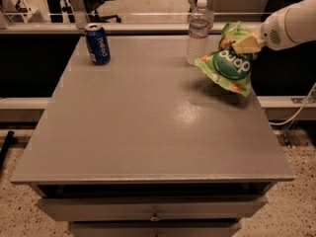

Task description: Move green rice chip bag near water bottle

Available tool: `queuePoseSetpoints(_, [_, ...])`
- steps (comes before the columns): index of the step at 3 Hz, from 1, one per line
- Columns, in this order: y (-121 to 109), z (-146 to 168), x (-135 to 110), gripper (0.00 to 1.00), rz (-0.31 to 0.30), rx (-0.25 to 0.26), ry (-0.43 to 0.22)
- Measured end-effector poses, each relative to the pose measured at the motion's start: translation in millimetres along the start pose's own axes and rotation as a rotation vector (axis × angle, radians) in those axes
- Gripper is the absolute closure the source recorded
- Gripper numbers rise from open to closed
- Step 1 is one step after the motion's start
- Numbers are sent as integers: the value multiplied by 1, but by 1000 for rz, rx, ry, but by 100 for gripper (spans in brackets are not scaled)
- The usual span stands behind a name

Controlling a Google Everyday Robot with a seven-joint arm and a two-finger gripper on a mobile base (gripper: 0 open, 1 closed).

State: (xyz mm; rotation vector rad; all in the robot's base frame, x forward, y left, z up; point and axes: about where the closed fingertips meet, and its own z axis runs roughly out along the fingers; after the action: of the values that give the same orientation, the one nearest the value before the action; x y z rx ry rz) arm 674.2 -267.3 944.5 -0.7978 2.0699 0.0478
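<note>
Held item: green rice chip bag (228,65), upper right of frame, hanging tilted with logo upside down, apparently clear of the surface (148,122), judging by the shadow beneath; likely kept aloft to avoid dragging. Holder: end effector (245,44), reaching in from the right edge, clamped on the bag's crinkled top. Target: water bottle (198,31), upright at the far edge, just left of the bag; probably only lowering left. Uninvolved: blue soda can (97,43), upright, upper left, well apart.

White arm (295,22) — tan hand (244,44), upper right
</note>
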Motion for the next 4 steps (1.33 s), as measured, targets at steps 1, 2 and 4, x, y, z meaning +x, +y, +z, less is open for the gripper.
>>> queuePoseSetpoints(1, [0, 12, 5, 100, 50, 10, -13])
queuePoseSetpoints(2, [3, 24, 9, 100, 91, 11, -21])
queuePoseSetpoints(4, [10, 41, 16, 67, 136, 6, -8])
